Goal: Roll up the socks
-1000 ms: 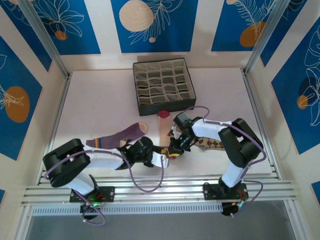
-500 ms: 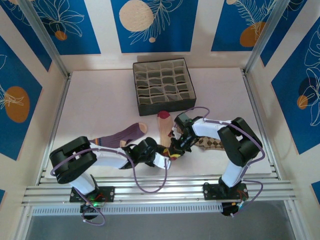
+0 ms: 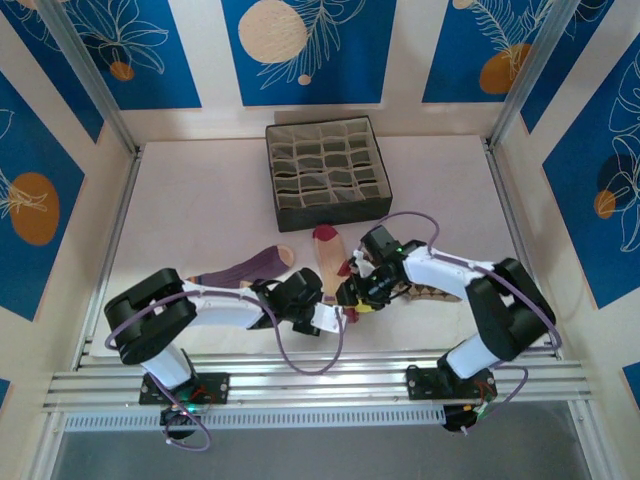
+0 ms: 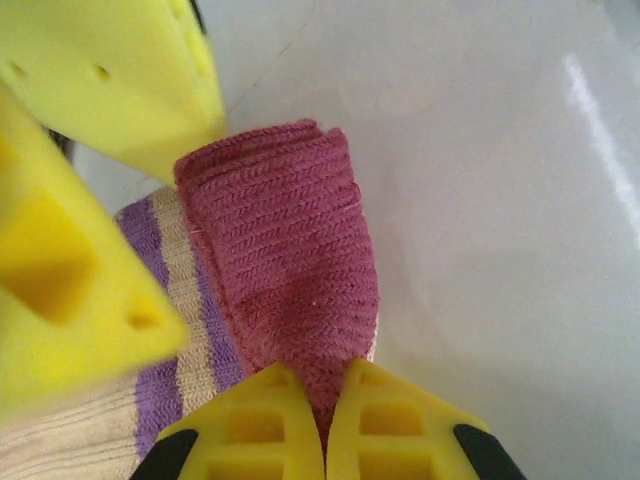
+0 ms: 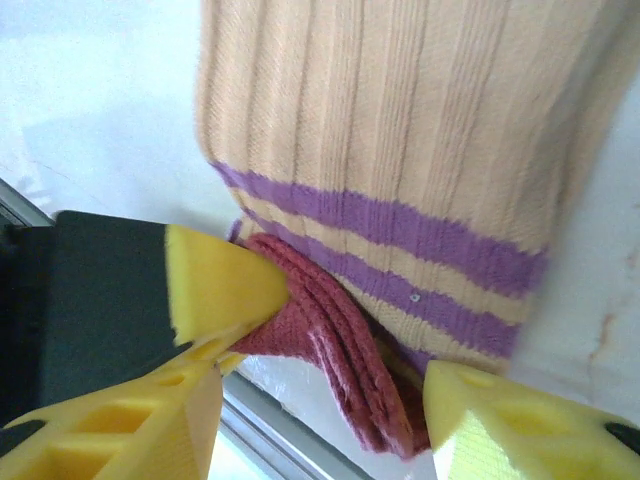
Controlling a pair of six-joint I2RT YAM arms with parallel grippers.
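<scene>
We are early in rolling the beige sock [image 3: 330, 265] on the near tabletop [image 3: 200, 200]: left fingers [image 4: 270, 425] pinch its folded maroon cuff [image 4: 290, 250], right fingers [image 5: 500, 425] stand wide about it, and next we should turn the fold toeward

Box [image 3: 328, 172] rear ctr; in front: L sock [image 3: 248, 269], mid sock [image 3: 328, 256], R sock [image 3: 438, 292].
</scene>
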